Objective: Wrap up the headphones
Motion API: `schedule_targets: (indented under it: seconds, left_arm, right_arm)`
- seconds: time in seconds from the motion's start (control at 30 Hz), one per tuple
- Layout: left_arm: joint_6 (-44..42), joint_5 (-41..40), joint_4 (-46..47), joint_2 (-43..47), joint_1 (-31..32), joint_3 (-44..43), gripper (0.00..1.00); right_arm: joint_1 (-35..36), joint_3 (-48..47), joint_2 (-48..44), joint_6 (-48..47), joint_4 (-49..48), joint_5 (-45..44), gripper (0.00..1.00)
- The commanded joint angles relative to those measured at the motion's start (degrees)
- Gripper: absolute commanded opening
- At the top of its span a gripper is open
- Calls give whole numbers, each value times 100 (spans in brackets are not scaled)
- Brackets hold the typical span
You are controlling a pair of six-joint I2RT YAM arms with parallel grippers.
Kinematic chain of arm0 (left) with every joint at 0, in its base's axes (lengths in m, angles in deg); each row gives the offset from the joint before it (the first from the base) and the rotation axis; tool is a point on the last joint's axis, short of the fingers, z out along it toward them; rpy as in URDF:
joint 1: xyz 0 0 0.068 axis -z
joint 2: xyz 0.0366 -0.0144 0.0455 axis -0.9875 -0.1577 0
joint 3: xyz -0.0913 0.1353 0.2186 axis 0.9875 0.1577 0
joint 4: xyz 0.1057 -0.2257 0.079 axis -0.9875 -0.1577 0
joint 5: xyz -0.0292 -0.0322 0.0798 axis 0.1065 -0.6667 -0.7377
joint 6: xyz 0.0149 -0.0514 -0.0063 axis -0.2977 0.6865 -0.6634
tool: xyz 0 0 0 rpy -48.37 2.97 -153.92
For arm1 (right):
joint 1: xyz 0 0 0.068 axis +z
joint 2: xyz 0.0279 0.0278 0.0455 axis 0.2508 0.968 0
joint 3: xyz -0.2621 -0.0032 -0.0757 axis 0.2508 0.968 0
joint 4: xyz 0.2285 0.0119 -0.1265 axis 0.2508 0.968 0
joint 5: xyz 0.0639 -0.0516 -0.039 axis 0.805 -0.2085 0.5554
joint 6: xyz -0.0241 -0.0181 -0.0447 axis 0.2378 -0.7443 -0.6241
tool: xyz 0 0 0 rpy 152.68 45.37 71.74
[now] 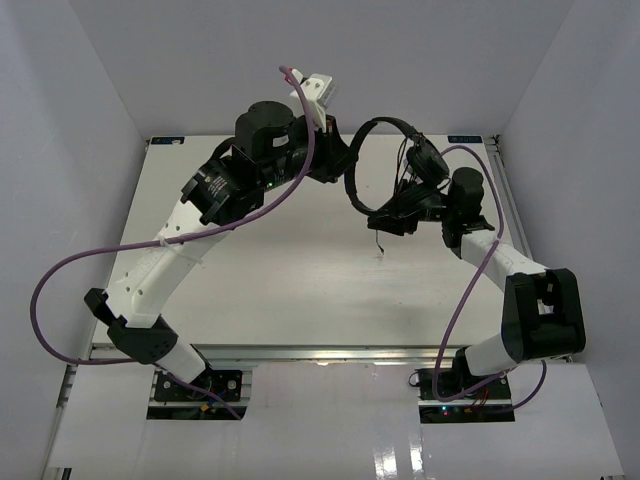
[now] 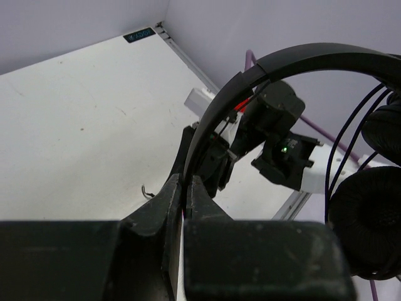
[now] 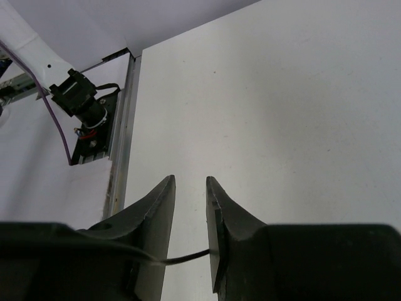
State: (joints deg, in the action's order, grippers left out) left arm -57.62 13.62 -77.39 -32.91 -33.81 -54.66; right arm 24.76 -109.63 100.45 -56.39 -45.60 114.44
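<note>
The black headphones [image 1: 372, 123] hang in the air over the far middle of the table. My left gripper [image 2: 186, 182] is shut on the thin headband [image 2: 313, 55], which arcs up and right to the two padded earcups [image 2: 369, 226]. Thin black cord [image 2: 343, 141] runs in strands beside the earcups, and its loose end [image 1: 380, 250] dangles a little below my right gripper. My right gripper [image 3: 190, 180] stands open close under the headphones, also in the top view [image 1: 395, 217]. A strand of the cord [image 3: 188, 256] crosses the gap between its fingers, and they are not pinching it.
The white table [image 1: 300, 270] is walled at the back and on both sides. An aluminium rail [image 3: 122, 144] runs along its edge. Thick purple robot cables [image 1: 60, 275] loop off both arms. The right arm's wrist [image 2: 279, 135] is well below my left fingers.
</note>
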Motion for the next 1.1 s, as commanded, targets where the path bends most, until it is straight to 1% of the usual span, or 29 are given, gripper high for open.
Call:
schedule_targets:
  seconds: [0.0,0.07,0.2,0.37,0.6,0.77,0.87,0.9,0.97,1.0,1.03,1.07]
  left_arm:
    - [285,-204,140,-40,26,-661,0]
    - [377,-204,150,-131,26,-885,0]
    - [527,-574,164,-190,26,-1295,0]
    - [593,-879,211,-152,26,-1515,0]
    - [629,-1492,270,-54,26,-1433,0]
    - [605,-1803,467,21,26,-1245,0]
    - [511,-2006,575,21,26,-1180,0]
    - [491,-2072,628,16,21,-1155,0]
    - [455,-2182,686,-20,1,-1079,0]
    - [428,-2239,684,-62,-30,-1049,0]
    - [408,-2298,677,-110,-71,-1012,0]
    - [408,-2359,667,-167,-127,-955,0]
  right_arm:
    - [-13,324,-57,521,-874,119,32]
    - [-13,350,-48,601,-1003,126,32]
    - [-11,323,-27,777,-1166,199,31]
    - [-10,525,39,1161,-1769,297,30]
    - [3,734,32,1273,-1975,433,27]
    - [-4,863,-84,1340,-2141,580,19]
    - [3,1044,-229,1296,-2134,645,16]
    - [-1,1091,-315,1269,-2033,665,15]
    - [-4,1146,-539,725,-1394,705,12]
    - [-4,1028,-726,4,-509,630,11]
    - [22,841,-952,-940,644,469,10]
    - [103,554,-1239,-2230,2190,157,10]
